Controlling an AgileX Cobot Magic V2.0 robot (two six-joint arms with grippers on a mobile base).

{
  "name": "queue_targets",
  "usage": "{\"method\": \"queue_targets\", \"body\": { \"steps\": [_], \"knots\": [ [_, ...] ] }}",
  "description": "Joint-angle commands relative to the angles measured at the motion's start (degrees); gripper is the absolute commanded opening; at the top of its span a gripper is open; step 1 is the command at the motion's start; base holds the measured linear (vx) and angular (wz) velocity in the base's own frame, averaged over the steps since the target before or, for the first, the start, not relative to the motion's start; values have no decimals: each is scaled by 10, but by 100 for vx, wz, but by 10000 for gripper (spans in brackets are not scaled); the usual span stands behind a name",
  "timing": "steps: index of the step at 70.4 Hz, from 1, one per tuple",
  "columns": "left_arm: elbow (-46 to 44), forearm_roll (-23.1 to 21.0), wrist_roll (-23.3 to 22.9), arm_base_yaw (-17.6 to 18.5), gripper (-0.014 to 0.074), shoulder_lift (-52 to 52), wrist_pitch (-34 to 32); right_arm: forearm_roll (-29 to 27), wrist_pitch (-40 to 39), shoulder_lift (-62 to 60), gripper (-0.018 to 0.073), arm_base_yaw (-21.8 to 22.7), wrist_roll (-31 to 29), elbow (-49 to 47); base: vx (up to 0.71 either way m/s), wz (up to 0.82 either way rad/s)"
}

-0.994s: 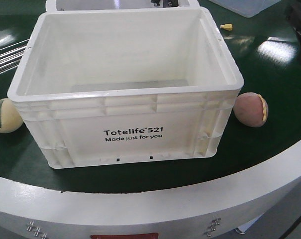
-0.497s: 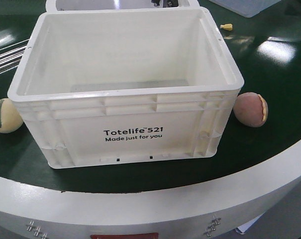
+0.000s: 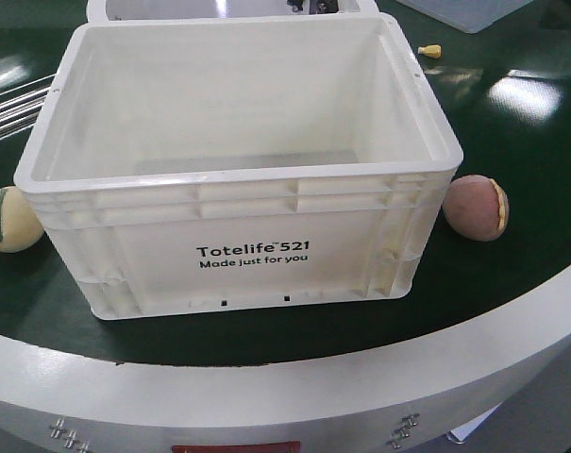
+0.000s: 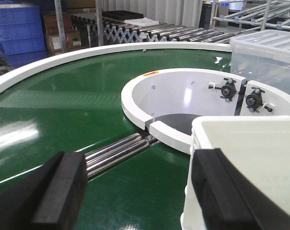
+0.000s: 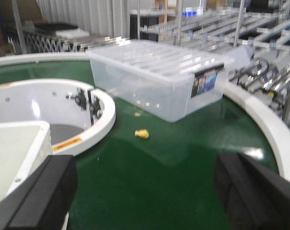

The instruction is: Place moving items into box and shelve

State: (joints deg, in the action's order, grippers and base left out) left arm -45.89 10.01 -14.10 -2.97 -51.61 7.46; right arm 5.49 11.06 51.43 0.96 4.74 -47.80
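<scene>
A: White plastic box (image 3: 247,245) sits mid-belt, top open, nothing inside. The cream ball (image 3: 11,219) is just beside its left end and the pink-brown ball (image 3: 474,208) just beside its right end. Both are on the green belt (image 3: 512,283). I can't tell whether either touches the wall.

B: Grippers?

A: The left gripper (image 4: 140,191) has its fingers spread wide with nothing between them, hanging over the belt by the box's left corner. The right gripper (image 5: 147,191) is also wide and empty, off the box's right side. Neither ball shows in the wrist views.

B: So the first pick isn't started. How would you run it?

A: My read: one arm per ball, nearest side. Come straight down and line the fingers up along the box wall, so neither has to squeeze in between ball and wall. Straddle the widest part and close slowly — a rounded shell will likely squirt out if it's caught off-centre. Lift clear of the ribbed rim before crossing, and let go low inside so it doesn't bounce.

B: Count?

A: Two balls, one white box, two grippers. Off-task there's one tiny yellow piece (image 3: 430,50) and one clear lidded tub (image 5: 154,76).
</scene>
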Motion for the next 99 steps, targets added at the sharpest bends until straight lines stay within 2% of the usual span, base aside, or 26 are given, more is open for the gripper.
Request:
{"method": "queue_targets", "body": {
  "steps": [1, 14, 28, 39, 64, 83, 90, 99],
  "knots": [
    [-38, -1, -13, -2, 559, -23, -50, -5, -18, 31, 609, -1, -2, -51, 0, 0],
    [-80, -2, -13, -2, 559, -86, -48, -17, 1, 110, 596, -1, -2, -106, 0, 0],
    [-85, -2, -13, -2, 559, -119, -44, -19, 3, 192, 588, -1, -2, -116, 0, 0],
    [-85, -2, -13, -2, 559, -125, -40, -26, 6, 252, 588, -1, -2, -116, 0, 0],
    [-85, -2, -12, -2, 559, -126, -39, -93, 29, 376, 588, -1, -10, -116, 0, 0],
    [-85, -1, -12, -2, 559, -126, -39, -97, 57, 433, 588, -1, -21, -116, 0, 0],
    [-85, -1, -12, -2, 559, -126, -39, -121, 66, 444, 588, -1, -26, -116, 0, 0],
    [-85, -1, -12, -2, 559, -126, -38, -173, 67, 453, 587, -1, -69, -116, 0, 0]
  ]
}}
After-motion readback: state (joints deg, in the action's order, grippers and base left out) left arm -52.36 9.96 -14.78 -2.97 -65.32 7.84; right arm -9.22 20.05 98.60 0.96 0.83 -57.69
